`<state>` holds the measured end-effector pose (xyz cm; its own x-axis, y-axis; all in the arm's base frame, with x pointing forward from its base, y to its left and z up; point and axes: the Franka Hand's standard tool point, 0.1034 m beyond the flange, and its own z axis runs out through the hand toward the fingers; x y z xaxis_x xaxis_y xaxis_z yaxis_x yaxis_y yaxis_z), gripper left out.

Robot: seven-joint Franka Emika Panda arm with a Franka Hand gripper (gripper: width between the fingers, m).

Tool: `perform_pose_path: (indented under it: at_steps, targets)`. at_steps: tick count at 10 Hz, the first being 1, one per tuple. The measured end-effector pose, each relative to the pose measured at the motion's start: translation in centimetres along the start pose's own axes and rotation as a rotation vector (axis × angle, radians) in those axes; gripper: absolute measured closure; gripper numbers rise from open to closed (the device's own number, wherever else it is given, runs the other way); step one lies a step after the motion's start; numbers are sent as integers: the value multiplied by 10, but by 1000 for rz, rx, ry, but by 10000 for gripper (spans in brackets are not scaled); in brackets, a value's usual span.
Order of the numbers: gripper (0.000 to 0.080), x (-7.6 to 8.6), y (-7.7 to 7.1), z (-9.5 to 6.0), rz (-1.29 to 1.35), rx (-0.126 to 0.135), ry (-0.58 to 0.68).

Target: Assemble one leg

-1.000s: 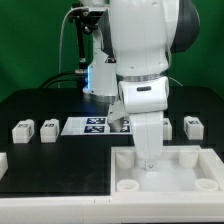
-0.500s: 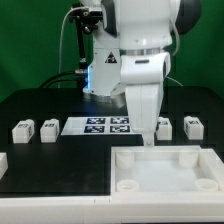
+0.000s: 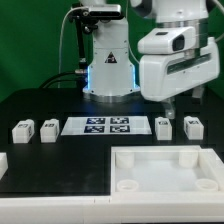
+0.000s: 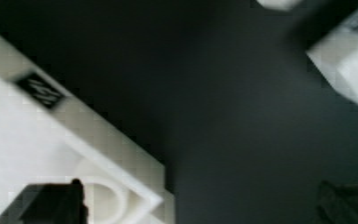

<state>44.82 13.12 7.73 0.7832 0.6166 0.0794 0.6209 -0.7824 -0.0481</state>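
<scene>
High at the exterior view's right, well above the table (image 3: 60, 105): gripper (image 3: 183, 98), clear of every part. Bulky white hand there, both fingers showing below it, wide apart.

Told by the wrist view too, though blurred: gripper (image 4: 194, 200) spread wide, dark fingertips (image 4: 48, 200) at opposite edges of the picture, only the tray's corner and bare black table between them, nothing held. Also in the wrist view: a corner of the tray (image 4: 51, 130), with a tag on its rim and one round hole. Pale smears at another corner, too blurred to name.

Shown by the exterior view alone: a row lying untouched on the table. One leg (image 3: 22, 129) and a second leg (image 3: 47, 129) toward that view's left. Then the marker board (image 3: 100, 125). Then a third leg (image 3: 164, 126) just beside the board's end, and a fourth leg (image 3: 194, 126) further right. Nothing covering any of them. Tray (image 3: 165, 152) nearest the camera. Arm base (image 3: 108, 65) behind the marker board.
</scene>
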Motion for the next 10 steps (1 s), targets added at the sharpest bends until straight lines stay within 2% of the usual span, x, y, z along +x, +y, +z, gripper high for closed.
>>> perform_pose_path:
  at_steps: [1, 4, 6, 7, 8, 9, 10]
  targets:
    - [150, -3, 1, 5, 120, 19, -2]
    - [150, -3, -2, 6, 402, 35, -3]
    - [150, 0, -26, 17, 680, 53, -19]
    - [150, 1, -39, 20, 673, 54, -18]
    - [150, 1, -43, 22, 662, 57, -26]
    - [150, 0, -40, 22, 665, 58, -33]
    - [150, -6, -42, 23, 655, 73, -111]
